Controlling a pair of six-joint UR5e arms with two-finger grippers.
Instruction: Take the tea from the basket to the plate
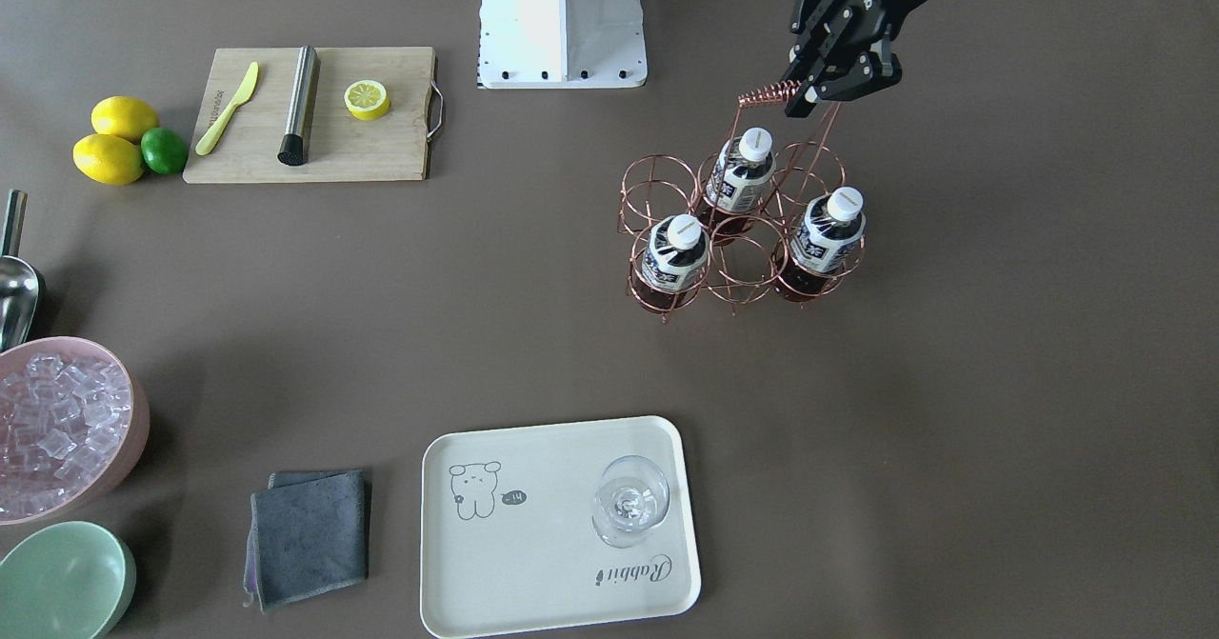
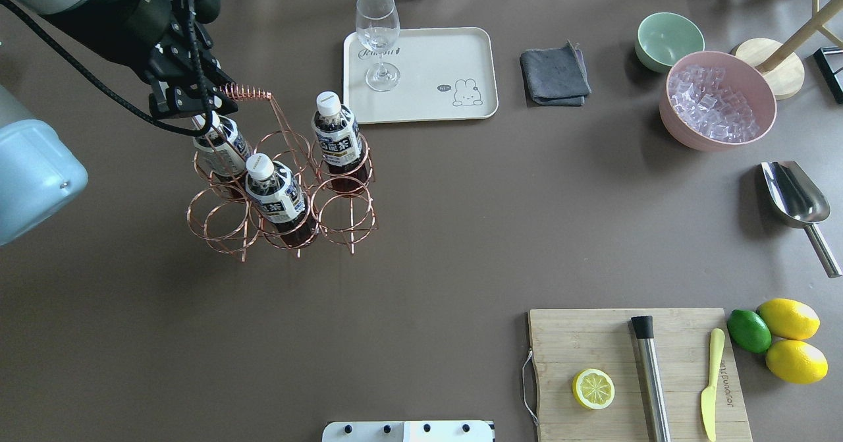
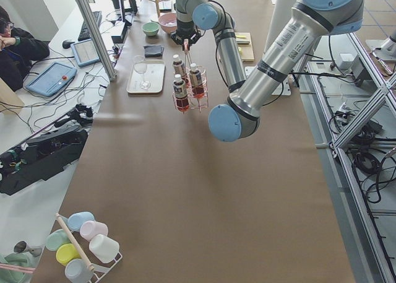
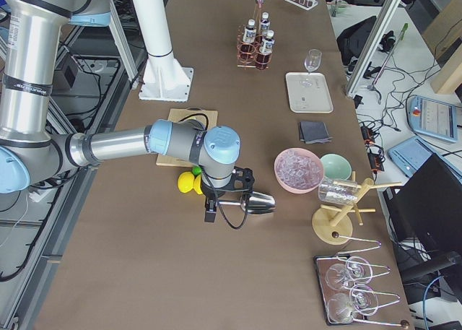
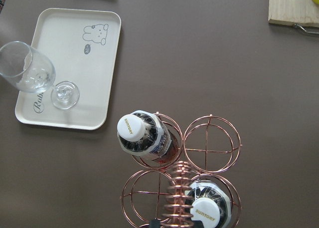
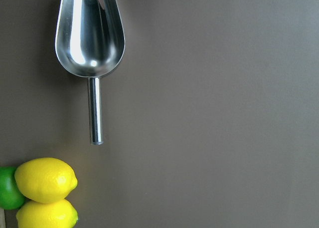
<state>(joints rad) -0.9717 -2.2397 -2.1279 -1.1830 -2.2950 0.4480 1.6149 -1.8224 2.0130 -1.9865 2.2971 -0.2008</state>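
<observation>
Brown matte table (image 2: 461, 244), long, seen from all sides. Left arm (image 3: 272, 54) reaches out over its left half; right arm (image 4: 108, 148) bends low over the end on the robot's right. Wooden cutting board (image 2: 593, 336) lies near the robot on that side. Cream rectangular tray (image 2: 435, 60) with a rabbit drawing sits at the far edge. Rose-gold copper wire basket (image 1: 741, 272) of six ring cells hangs from the left gripper above the table, apart from the tray. Pink bowl of ice cubes (image 2: 681, 129) sits beside a mint-green bowl (image 2: 668, 37), with a folded grey cloth (image 2: 553, 76) between them and the tray. Three small clear bottles of dark brown tea, white caps, all stand upright in the basket. One bottle (image 2: 337, 138) is in the corner cell nearest the tray. One bottle (image 2: 222, 147) is in the other corner of that row. One bottle (image 2: 275, 197) is in the middle cell of the row nearer the robot. The other three cells stand empty. An upright clear wine glass (image 2: 379, 33) stands at the tray's "Rabbit" corner. Left gripper (image 1: 814, 96) sits at the end of the basket's coiled handle (image 2: 249, 92), the coil running in between the fingers; they pinch it. Right gripper (image 4: 211, 211) hangs above a steel scoop (image 6: 89, 33), near two lemons (image 6: 46, 180) and a lime (image 6: 9, 188); jaws wide open.
</observation>
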